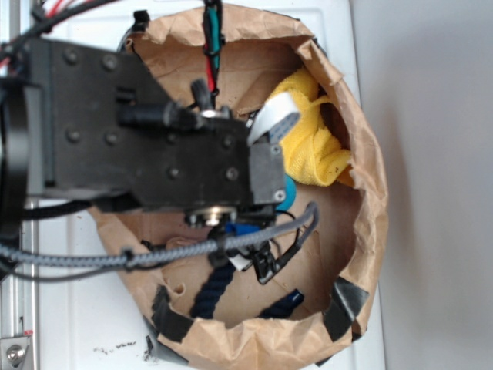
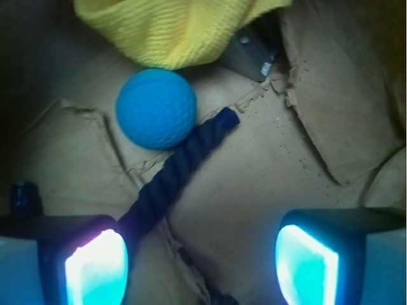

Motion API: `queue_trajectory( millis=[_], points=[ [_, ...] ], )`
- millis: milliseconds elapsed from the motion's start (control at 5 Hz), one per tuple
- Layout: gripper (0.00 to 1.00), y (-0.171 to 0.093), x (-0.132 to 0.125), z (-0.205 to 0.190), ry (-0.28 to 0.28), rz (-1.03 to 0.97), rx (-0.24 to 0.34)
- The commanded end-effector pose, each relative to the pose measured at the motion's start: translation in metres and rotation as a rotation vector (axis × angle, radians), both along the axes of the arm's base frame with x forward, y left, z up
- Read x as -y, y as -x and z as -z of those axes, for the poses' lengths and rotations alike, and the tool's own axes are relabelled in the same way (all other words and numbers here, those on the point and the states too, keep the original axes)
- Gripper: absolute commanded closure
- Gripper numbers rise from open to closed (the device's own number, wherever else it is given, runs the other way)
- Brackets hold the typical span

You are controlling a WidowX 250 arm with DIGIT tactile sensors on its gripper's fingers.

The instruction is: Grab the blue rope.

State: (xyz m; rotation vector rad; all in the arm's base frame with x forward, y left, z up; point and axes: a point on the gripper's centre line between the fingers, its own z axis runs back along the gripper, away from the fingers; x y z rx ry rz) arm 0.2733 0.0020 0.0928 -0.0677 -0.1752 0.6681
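The gripper (image 2: 200,260) hangs inside the brown paper bag (image 1: 370,200), its jaws spread wide with nothing between them. The blue rope (image 2: 175,175) lies on the bag's floor, running under the left jaw. Its far end lies just right of the blue ball (image 2: 156,108). Behind the ball sits a yellow cloth (image 2: 178,28).

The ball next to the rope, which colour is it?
The ball is teal-blue; the wrist view shows it best.
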Motion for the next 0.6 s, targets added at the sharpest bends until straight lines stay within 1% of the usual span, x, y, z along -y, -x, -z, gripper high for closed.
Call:
queue_trajectory(
  millis=[0, 200, 400],
  points=[
    [0.0, 0.0, 0.043, 0.022, -0.001, 0.063, -0.018],
    [0.0, -0.001, 0.063, 0.042, 0.076, 0.124, -0.046],
    [0.0, -0.003, 0.066, 0.045, 0.148, 0.12, -0.082]
  ],
)
